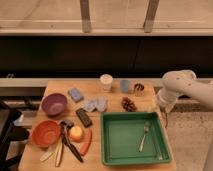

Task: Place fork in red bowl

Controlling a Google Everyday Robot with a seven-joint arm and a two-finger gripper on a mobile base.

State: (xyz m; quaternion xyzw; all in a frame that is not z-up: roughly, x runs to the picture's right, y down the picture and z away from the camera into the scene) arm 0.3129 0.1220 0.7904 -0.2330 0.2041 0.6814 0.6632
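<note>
One table (pixel 55 89) bears one green tray (pixel 112 150), two bowls (red bowl (pixel 46 133) front left, purple bowl (pixel 54 104) behind it), one white cup (pixel 106 81) and one blue cup (pixel 125 85). One fork (pixel 144 136) lies in the tray. The gripper (pixel 165 106) hangs near the tray's far right corner; open or closed, I cannot tell.

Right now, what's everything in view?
tray: 1, green, front right
fork: 1, silvery, in tray
red bowl: 1, red, front left
purple bowl: 1, purple, behind red bowl
sponge: 1, blue, back left
paper cup: 1, white, back
cup: 1, bluish, back
tin: 1, brownish, back
pine cone: 1, brown, behind tray
cloth: 1, bluish, centre
block: 1, black, centre
utensil: 1, black-handled, front left
apple: 1, yellowish, front
carrot: 1, orange, front
wooden utensils: 2, pale, front edge
gripper: 1, pale, at table's right edge
</note>
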